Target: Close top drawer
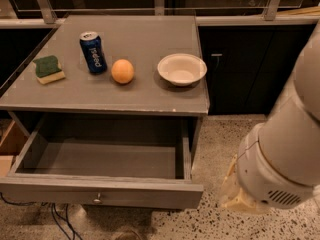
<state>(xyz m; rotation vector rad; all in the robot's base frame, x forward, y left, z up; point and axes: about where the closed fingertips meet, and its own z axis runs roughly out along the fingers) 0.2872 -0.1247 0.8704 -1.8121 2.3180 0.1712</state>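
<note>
Camera view: top drawer [140,195] stands pulled out under the tabletop [145,39]; tool [231,193] low at right, open or closed I cannot tell. Best press the drawer front squarely, mid-panel.

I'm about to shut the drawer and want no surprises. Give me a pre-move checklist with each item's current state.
1. The top drawer open, front panel unobstructed: ok.
2. Nothing sticking up inside the drawer: ok, it looks empty.
3. The gripper lined up with the front panel: not ok, it sits low, right of the drawer's corner.
4. Contact with the drawer: not ok, they are apart.
5. The can, orange, bowl and sponge back from the tabletop's front edge: ok.
</note>
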